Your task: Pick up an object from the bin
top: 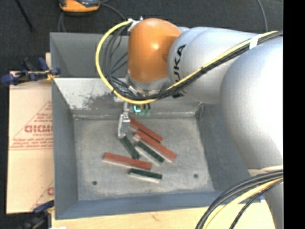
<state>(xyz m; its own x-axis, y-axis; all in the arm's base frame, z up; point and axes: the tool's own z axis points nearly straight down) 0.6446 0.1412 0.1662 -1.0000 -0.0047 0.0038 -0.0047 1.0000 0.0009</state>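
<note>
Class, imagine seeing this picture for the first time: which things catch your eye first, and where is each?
The large white arm with its orange cover reaches in from the right, across the top of the grey bin. Its hand hangs at the upper left end of a small heap of flat red and dark green bars in the bin's middle.

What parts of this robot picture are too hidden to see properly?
- Camera view: the right rim of the bin is hidden by the big silver arm.
- The middle of its back wall sits behind the orange cover.
- The top end of the dark green bar lies under the gripper; whether they touch cannot be told.
- How many bars overlap in the small heap is unclear.
</note>
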